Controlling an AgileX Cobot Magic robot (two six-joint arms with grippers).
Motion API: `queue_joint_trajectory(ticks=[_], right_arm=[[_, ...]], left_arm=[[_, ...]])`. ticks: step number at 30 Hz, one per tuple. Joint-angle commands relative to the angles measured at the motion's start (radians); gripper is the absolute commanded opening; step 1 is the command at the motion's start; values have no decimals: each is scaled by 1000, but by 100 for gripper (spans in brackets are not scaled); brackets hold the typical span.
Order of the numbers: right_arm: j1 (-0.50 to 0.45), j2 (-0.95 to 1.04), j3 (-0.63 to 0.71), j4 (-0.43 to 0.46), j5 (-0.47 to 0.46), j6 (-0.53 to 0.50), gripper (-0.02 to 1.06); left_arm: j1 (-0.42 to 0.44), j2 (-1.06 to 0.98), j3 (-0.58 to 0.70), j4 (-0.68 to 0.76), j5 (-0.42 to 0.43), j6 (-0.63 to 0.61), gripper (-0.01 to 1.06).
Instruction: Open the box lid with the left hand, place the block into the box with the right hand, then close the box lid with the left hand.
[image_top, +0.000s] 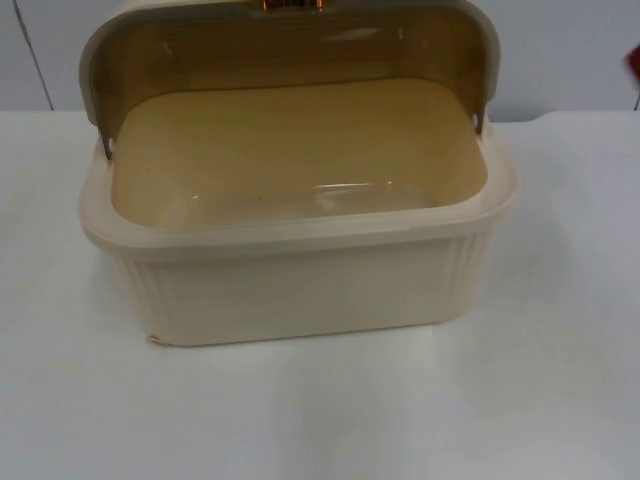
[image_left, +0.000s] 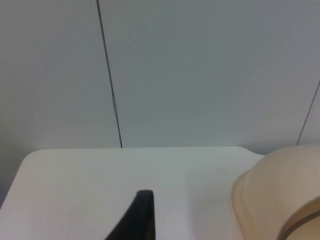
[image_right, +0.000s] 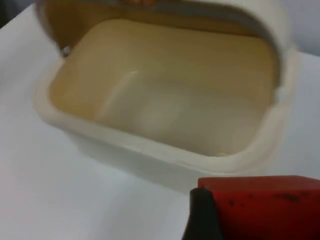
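A cream ribbed box (image_top: 300, 290) stands in the middle of the white table with its domed lid (image_top: 290, 45) swung up and back. Its tan inside holds nothing. In the right wrist view the box (image_right: 150, 150) lies ahead and below, and my right gripper (image_right: 205, 217) is shut on a red block (image_right: 265, 207) held short of the box's near rim. A sliver of that red block (image_top: 634, 62) shows at the far right of the top view. My left gripper (image_left: 142, 220) waits over bare table to the left of the box, beside the lid's curved back (image_left: 280, 200).
The grey partition wall (image_left: 200, 75) closes off the table's far edge behind the box. White table (image_top: 320, 420) stretches in front of the box and on both its sides. A copper-coloured handle (image_top: 292, 5) sits on the raised lid's top.
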Motion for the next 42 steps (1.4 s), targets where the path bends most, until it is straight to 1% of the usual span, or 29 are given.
queue_joint_trajectory(ticks=[1, 4, 5, 6, 8, 10, 11, 15, 16, 18, 19, 20, 21, 23, 25, 26, 27, 28, 29, 32, 33, 35, 39, 42], right_arm=[[50, 47, 1, -57, -75, 39, 0], [99, 189, 1, -181, -211, 128, 0], [99, 189, 1, -181, -211, 128, 0], [103, 228, -1, -199, -260, 146, 0], [103, 314, -1, -202, -375, 152, 0], [103, 385, -1, -202, -457, 152, 0], [103, 385, -1, -202, -457, 152, 0], [103, 527, -1, -202, -585, 112, 0], [103, 527, -1, -202, -585, 112, 0], [103, 574, -1, -198, -646, 74, 0], [103, 599, -1, -174, -680, 39, 0], [103, 619, -1, -129, -713, -15, 0], [103, 619, -1, -129, -713, -15, 0], [103, 645, -1, 42, -774, -150, 0], [103, 665, -1, 195, -842, -286, 0], [103, 673, -1, 243, -868, -326, 0], [103, 673, -1, 243, -868, -326, 0], [103, 684, -1, 255, -887, -358, 0], [103, 697, -1, 249, -904, -369, 0], [105, 740, -1, 214, -950, -369, 0], [105, 740, -1, 214, -950, -369, 0], [105, 775, -7, 214, -988, -355, 0], [105, 820, -41, 218, -998, -337, 0], [105, 848, -94, 221, -990, -315, 0]], left_arm=[[5, -5, -5, 5, -10, 0, 103], [5, -5, -5, 5, -10, 0, 103], [5, -5, -5, 5, -10, 0, 103], [5, -5, -5, 5, -8, 0, 103], [5, -5, -5, 5, -8, 0, 103], [5, -5, -5, 5, -8, 0, 103], [5, -5, -5, 5, -8, 0, 103], [5, -5, -5, 33, -8, 0, 103], [5, -5, -5, 33, -8, 0, 103], [5, -5, -5, 40, -8, 0, 103], [5, -5, -5, 40, -8, 0, 103], [5, -5, -5, 40, -8, 0, 103], [5, -5, -5, 40, -8, 0, 103], [5, -3, -5, 41, -8, 0, 103], [5, 3, -5, 46, -6, 0, 103], [5, 3, -5, 46, -6, 0, 103], [5, 3, -5, 46, -6, 0, 103], [5, 3, -5, 49, -6, 0, 103], [5, 3, -5, 49, -6, 0, 103], [5, 3, -5, 49, -6, 0, 103], [5, 3, -5, 49, -6, 0, 103], [5, 3, -5, 49, -6, 0, 103], [5, 3, -5, 49, -6, 0, 103], [5, 3, -5, 49, -6, 0, 103]])
